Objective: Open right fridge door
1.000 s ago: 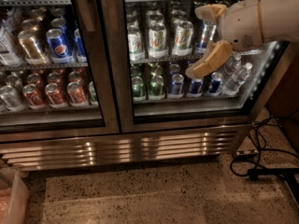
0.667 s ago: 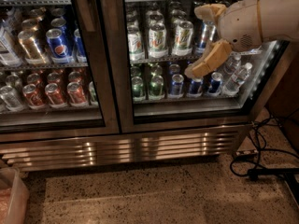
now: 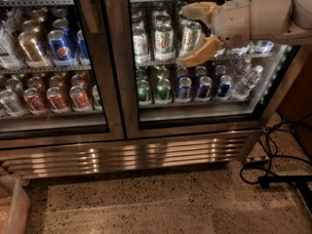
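Robot's white arm comes in from upper rt, and its tan two-finger gripper (image 3: 189, 32) sits up high in front of the right fridge door (image 3: 195, 126), the glass panel in a brushed steel frame w/ black inner edging. Fingers are spread wide, one up, one down, w/ nothing between them; can't tell if the tips touch the glass. Door looks closed, flush w/ the twin left glass door (image 3: 100, 126) beside it. Behind the rt glass: pale green-label cans (image 3: 164, 40) on the shelf level w/ the gripper, dark green cans (image 3: 163, 89), blue cans (image 3: 204, 87) and clear water bottles (image 3: 246, 81) one shelf down. Left door shows blue Pepsi cans (image 3: 61, 48) over red cans (image 3: 58, 97). Below, a ribbed steel grille (image 3: 126, 156), speckled stone floor (image 3: 161, 204), black cables (image 3: 273, 172) at rt.
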Available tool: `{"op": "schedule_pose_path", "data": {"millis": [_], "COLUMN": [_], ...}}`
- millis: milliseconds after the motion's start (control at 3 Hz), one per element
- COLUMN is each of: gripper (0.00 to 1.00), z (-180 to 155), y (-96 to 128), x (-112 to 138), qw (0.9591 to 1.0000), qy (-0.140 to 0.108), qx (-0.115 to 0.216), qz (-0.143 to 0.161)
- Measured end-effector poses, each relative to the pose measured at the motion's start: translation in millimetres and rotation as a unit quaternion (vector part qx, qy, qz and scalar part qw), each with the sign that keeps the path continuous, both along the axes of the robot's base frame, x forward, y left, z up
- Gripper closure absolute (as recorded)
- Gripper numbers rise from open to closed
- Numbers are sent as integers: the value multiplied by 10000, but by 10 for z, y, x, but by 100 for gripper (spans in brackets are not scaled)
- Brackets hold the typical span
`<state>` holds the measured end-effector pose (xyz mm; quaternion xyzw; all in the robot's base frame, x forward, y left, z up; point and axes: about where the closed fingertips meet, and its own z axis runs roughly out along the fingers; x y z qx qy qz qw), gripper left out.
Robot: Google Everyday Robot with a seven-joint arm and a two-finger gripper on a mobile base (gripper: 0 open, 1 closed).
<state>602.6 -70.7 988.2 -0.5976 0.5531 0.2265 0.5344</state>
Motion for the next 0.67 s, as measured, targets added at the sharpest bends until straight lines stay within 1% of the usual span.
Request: {"op": "schedule_pose_path", "data": {"millis": [333, 667], "gripper": [31, 37], "z": [121, 231], "y": [-14, -28], "x": [165, 300], "qw": [9994, 9983], "qy": [-142, -244], "qx": [204, 323], "qz": [220, 430]}}
